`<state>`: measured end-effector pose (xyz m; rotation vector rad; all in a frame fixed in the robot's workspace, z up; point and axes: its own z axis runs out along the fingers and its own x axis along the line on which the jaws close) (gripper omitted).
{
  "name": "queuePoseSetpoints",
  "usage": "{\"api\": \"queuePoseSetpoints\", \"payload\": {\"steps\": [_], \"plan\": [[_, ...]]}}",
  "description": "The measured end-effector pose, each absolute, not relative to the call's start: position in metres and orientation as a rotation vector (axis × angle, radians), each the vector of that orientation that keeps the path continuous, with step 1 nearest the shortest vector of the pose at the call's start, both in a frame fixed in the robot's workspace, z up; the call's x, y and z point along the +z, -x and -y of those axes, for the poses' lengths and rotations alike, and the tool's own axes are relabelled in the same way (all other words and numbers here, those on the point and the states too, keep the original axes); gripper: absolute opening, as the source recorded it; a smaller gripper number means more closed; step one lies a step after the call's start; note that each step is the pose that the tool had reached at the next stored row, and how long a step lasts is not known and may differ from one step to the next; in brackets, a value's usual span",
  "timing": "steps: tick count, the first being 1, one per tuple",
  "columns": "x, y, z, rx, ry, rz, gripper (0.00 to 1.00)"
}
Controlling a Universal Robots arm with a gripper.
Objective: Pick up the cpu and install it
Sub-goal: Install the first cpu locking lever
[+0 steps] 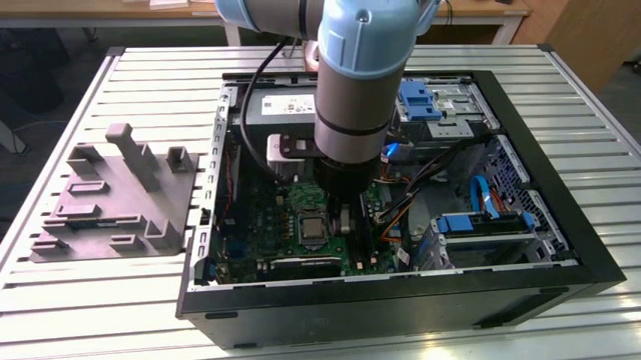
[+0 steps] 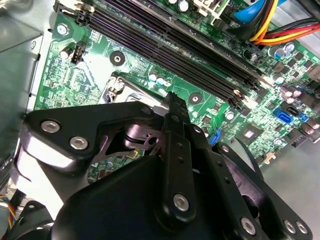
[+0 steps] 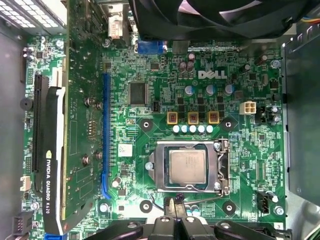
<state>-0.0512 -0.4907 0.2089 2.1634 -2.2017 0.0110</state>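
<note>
One cpu (image 3: 188, 167) sits in its socket frame (image 3: 223, 167); claw (image 3: 176, 206) pinched narrow, empty.

Pale blue and grey tubular arm (image 1: 350, 82), black ring band, black cable down its side, matte black gripper (image 2: 172, 165) linkage, silver screw heads.

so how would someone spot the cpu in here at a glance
Start at the open black computer case and its green motherboard. In the first wrist view the silver rectangular socket frame surrounds the cpu, a small square chip; its silvery-grey metal top sets it apart from the dark square chip.
</note>
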Motion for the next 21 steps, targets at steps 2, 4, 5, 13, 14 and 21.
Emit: {"api": "queuePoseSetpoints", "payload": {"steps": [2,4,5,13,14,21], "plan": [[0.208,0.051,0.491,0.011,-2.164,2.201,0.11],[0.207,0.051,0.492,0.011,-2.166,2.2,0.11],[0.207,0.051,0.492,0.011,-2.166,2.199,0.11],[0.204,0.051,0.492,0.015,-2.176,2.192,0.11],[0.203,0.051,0.493,0.015,-2.177,2.192,0.11],[0.197,0.051,0.493,0.015,-2.18,2.188,0.11]]}}
